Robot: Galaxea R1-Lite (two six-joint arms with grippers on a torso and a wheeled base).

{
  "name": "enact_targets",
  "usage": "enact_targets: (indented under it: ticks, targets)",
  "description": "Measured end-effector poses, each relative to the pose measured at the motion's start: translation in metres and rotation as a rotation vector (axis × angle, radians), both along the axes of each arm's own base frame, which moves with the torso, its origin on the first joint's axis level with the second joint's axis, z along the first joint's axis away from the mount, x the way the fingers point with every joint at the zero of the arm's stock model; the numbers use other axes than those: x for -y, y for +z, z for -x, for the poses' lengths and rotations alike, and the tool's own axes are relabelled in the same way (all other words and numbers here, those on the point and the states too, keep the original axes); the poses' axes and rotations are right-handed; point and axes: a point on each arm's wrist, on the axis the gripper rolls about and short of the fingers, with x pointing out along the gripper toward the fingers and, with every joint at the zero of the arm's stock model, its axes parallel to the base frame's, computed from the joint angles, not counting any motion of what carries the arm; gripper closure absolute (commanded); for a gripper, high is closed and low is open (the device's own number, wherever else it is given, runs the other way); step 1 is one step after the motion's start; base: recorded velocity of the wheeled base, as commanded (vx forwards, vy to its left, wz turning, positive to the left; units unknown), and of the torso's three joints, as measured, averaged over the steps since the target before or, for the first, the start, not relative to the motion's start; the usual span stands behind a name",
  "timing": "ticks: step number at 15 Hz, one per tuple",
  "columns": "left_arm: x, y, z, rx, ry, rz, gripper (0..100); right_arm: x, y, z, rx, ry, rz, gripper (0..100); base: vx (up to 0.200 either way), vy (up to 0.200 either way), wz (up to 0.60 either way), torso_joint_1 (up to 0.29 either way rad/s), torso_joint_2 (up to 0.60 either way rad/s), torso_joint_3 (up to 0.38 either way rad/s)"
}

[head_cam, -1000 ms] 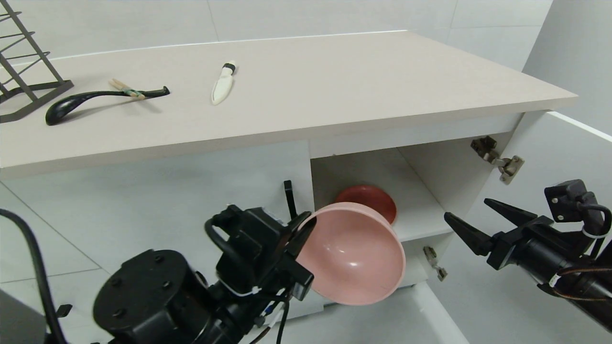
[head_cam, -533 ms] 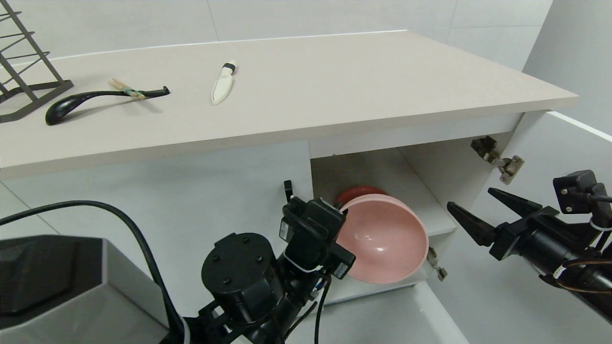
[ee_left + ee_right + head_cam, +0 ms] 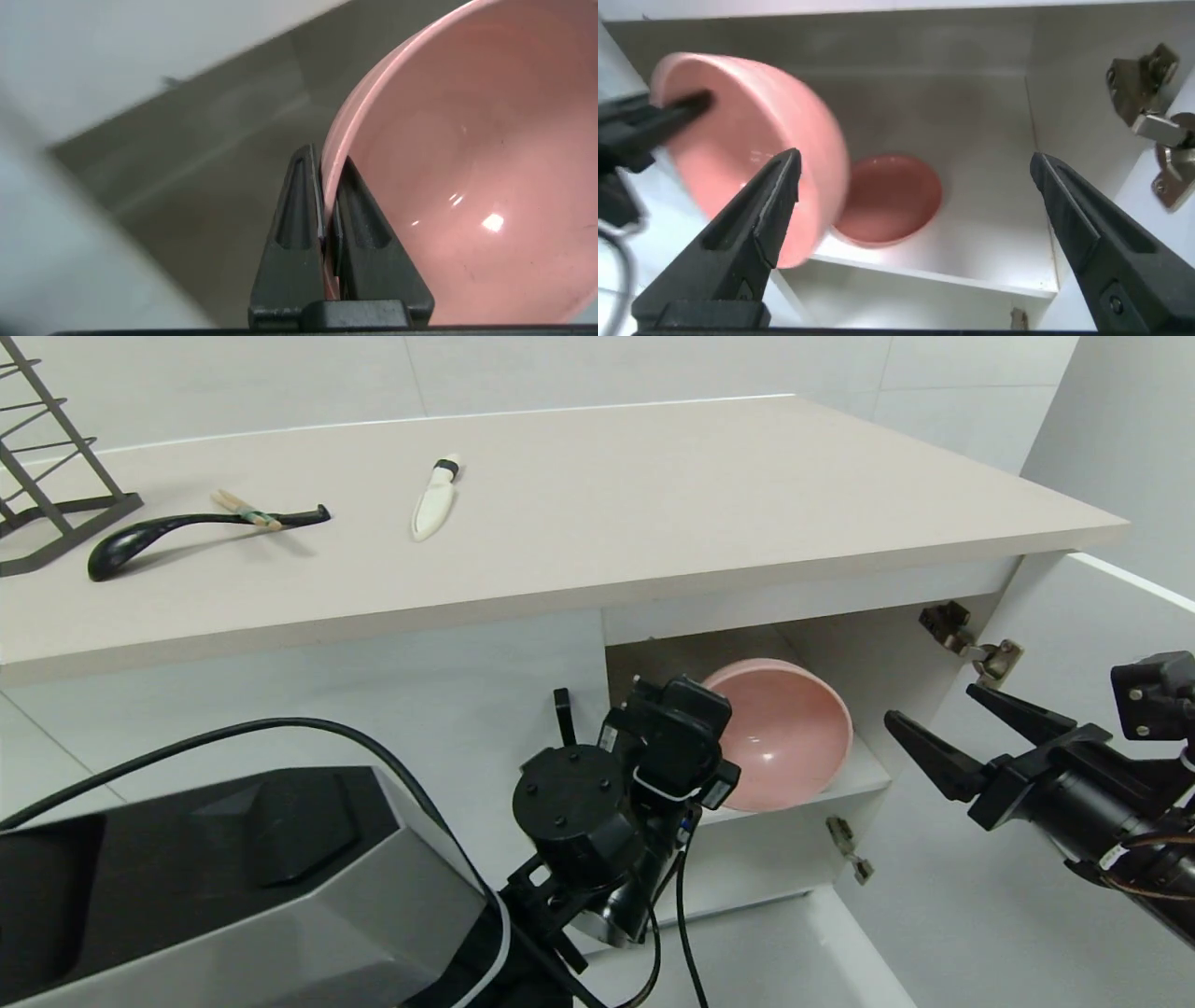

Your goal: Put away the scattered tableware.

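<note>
A pink bowl (image 3: 789, 728) hangs tilted inside the open cabinet, just above its shelf (image 3: 854, 782). My left gripper (image 3: 326, 166) is shut on the bowl's rim (image 3: 392, 103). In the right wrist view the pink bowl (image 3: 752, 154) sits over and in front of a red bowl (image 3: 887, 201) that rests on the shelf. My right gripper (image 3: 929, 702) stands open in front of the cabinet opening, to the right of the pink bowl, holding nothing. On the countertop lie a black ladle (image 3: 168, 532), a pair of chopsticks (image 3: 245, 510) and a white sheathed knife (image 3: 436, 502).
The cabinet door (image 3: 1083, 635) is swung open at the right, with hinges (image 3: 971, 649) on the cabinet's side wall. A dark wire rack (image 3: 47, 467) stands at the countertop's far left. The cabinet's closed left door (image 3: 373, 709) has a black handle (image 3: 563, 714).
My left arm has carried the pink bowl forward into the cabinet, where it now covers the red bowl in the head view. The right gripper has risen slightly, still open.
</note>
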Motion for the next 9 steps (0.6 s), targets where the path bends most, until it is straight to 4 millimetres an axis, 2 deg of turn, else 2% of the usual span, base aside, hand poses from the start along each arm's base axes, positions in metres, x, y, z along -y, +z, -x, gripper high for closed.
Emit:
enact_targets:
  ticks: [5,9]
  targets:
    - [0.009,-0.011,-0.002,-0.021,-0.013,0.014,100,-0.007,-0.009,0.004,-0.039,0.039,0.014,0,0.000,0.000,0.00,0.000,0.00,0.000]
    - [0.016,-0.011,0.007,-0.028,-0.022,0.021,100,-0.014,-0.025,-0.007,-0.110,0.048,0.041,0,0.000,0.000,0.00,0.000,0.00,0.000]
